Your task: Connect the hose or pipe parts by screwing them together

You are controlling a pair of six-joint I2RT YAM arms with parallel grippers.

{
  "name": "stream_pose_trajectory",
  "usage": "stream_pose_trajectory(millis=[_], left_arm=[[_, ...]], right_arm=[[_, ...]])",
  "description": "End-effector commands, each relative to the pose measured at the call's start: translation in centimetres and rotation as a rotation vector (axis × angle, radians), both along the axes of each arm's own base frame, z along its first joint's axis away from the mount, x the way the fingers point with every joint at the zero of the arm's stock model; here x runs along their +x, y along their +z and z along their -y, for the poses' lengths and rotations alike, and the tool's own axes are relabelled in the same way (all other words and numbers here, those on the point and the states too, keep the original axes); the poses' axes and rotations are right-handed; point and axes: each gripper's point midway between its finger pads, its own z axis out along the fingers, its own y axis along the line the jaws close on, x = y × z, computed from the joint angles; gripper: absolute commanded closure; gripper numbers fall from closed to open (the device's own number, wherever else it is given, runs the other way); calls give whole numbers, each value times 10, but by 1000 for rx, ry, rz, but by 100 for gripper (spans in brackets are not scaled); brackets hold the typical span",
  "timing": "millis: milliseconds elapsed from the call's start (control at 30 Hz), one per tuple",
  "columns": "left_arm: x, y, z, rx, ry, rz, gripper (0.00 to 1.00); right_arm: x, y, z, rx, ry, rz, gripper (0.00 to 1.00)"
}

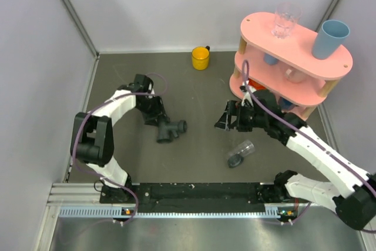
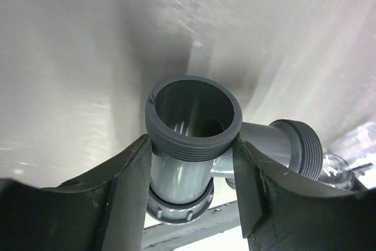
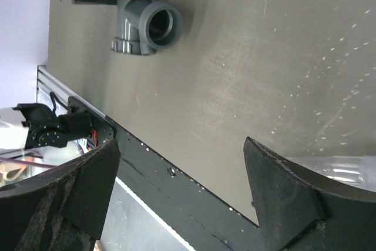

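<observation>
Though dark grey, T-shaped fitting (image 2: 194,145) (threaded mouths); ribbed collar (image 2: 176,207)

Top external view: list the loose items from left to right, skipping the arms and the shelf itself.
dark grey T-fitting → yellow cup → clear tubular piece → drinking glass → blue cup
</observation>
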Motion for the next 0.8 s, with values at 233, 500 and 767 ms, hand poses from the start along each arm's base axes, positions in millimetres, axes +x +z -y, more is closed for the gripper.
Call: stream_pose_trajectory(millis=[233, 500, 767], left_arm=[[-25, 34, 57, -264, 28, 57, 77], [-32, 20, 61, -277, -7, 23, 77], [-32, 17, 65, -292, -39, 17, 76]], right_arm=[[19, -17, -79, 151, 106, -56, 24], [29, -42, -109, 113, 173, -46, 24], [48, -66, -127, 65, 212, -61, 27]])
